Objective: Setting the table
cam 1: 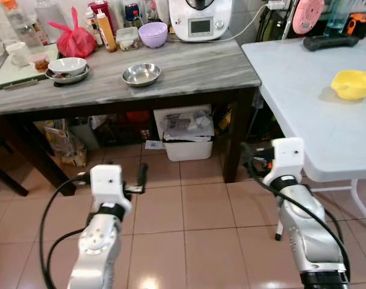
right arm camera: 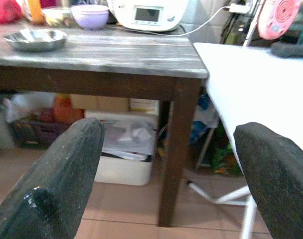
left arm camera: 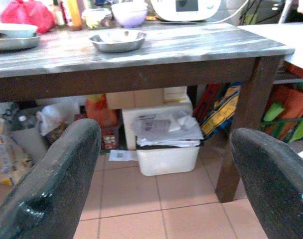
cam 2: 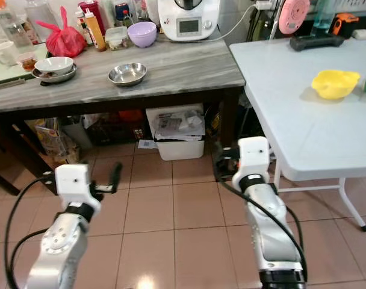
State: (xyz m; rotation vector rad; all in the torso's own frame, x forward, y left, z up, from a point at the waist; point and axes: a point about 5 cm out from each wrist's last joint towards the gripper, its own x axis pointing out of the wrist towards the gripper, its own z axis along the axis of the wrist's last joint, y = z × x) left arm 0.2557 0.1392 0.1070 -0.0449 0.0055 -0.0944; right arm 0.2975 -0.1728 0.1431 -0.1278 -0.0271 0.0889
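Both arms are raised low over the tiled floor before a grey wood-grain counter (cam 1: 189, 69) on dark legs. The left pincer (left arm camera: 161, 184) and the right pincer (right arm camera: 176, 179) each have their black fingers spread wide with nothing between them. On the counter sit a shiny steel bowl (cam 1: 141, 74), a lilac plastic bowl (cam 1: 153, 34) and a white bowl on a steel dish (cam 1: 67, 66). A yellow plastic bowl (cam 1: 353, 83) rests on the adjoining white folding counter (cam 1: 303, 108). A white bin (cam 1: 186, 133) stands underneath.
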